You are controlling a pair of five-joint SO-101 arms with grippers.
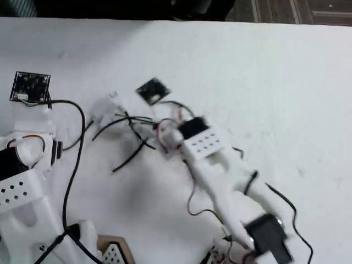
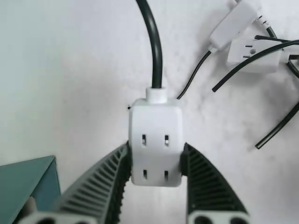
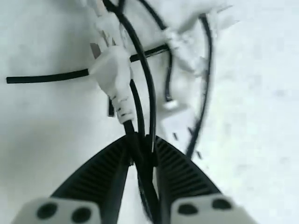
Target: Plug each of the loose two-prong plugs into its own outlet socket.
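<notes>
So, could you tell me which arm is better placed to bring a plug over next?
Probably right: the right pincer is shut on the black cord just behind a white plug, while the left pincer is busy clamping the socket block.

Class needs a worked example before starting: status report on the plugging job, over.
Left gripper jaws shut on outlet block, sockets empty. Right gripper jaws shut on black cords, white plug just ahead, unplugged. Cord tangle around it.

You have two arms, left arm (image 1: 22, 192) and right arm (image 1: 220, 176); at least three white outlet blocks, centre block (image 2: 155, 140), upper-right block (image 2: 254, 58) and one beside the right gripper; two dark boards, left board (image 1: 32, 87) and middle board (image 1: 153, 91); at least one white plug (image 3: 112, 70).
</notes>
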